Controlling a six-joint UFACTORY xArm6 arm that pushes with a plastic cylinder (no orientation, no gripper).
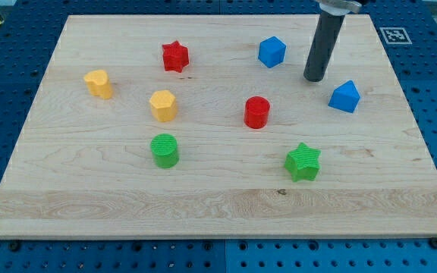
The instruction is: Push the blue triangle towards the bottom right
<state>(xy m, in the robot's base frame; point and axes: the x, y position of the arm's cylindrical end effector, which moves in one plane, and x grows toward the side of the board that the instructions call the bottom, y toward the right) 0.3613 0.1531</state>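
Note:
The blue triangle (344, 96) lies near the board's right edge, in the upper half. My tip (314, 78) stands just to its upper left, a small gap away, not touching it. A blue cube (271, 51) sits to the left of the rod, near the view's top.
A red cylinder (256, 112) is at the centre and a green star (303, 161) is below the tip. A red star (175, 56), a yellow block (98, 83), a yellow hexagon (162, 105) and a green cylinder (164, 150) lie on the left half. The board's right edge (423, 144) is close to the triangle.

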